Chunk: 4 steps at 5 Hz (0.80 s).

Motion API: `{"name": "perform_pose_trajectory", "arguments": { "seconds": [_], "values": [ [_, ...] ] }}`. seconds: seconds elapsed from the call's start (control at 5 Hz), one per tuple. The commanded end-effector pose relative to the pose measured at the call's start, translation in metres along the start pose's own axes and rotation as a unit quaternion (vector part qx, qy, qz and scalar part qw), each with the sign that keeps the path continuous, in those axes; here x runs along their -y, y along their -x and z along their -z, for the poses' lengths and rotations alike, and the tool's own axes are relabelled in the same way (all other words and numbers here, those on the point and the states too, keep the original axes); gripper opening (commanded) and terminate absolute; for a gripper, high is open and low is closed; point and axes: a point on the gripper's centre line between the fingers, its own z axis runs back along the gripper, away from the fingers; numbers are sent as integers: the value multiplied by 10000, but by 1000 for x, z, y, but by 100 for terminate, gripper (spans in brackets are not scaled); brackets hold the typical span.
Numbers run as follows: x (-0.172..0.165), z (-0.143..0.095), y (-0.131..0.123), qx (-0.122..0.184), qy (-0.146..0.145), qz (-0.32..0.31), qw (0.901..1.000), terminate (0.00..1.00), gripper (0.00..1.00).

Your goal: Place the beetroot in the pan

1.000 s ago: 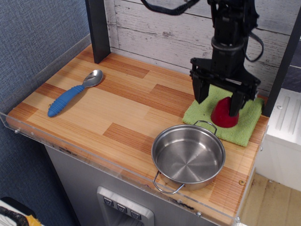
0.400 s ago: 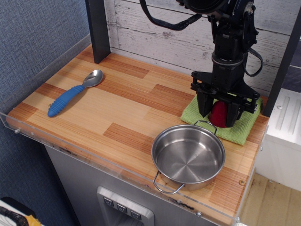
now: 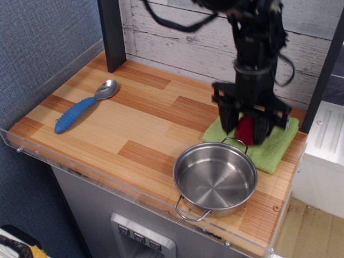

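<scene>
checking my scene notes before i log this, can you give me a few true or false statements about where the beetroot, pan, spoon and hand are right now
1. The beetroot is inside the pan. False: it sits between the fingers of the hand, over the green cloth; the pan holds nothing.
2. The hand is shut on the beetroot. True: its fingers press both sides.
3. The blue-handled spoon lies in the pan. False: it lies on the wooden counter, far to the pan's left in the picture.
4. The pan stands near the counter's front edge, in front of the cloth. True.
5. The pan is tipped on its side. False: it sits upright, open side up.
</scene>
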Motion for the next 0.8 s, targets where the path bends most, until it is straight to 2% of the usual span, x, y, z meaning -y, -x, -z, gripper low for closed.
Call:
{"name": "perform_pose_trajectory", "arguments": {
  "seconds": [0.0,0.2,0.4,0.6],
  "values": [
    [-2,-72,14,1219,119,-89,9924,0,0],
    [6,-77,41,1325,295,-77,9907,0,0],
    [14,-67,65,1046,304,-41,9940,0,0],
    [13,-43,82,533,197,9,9984,0,0]
  ]
}}
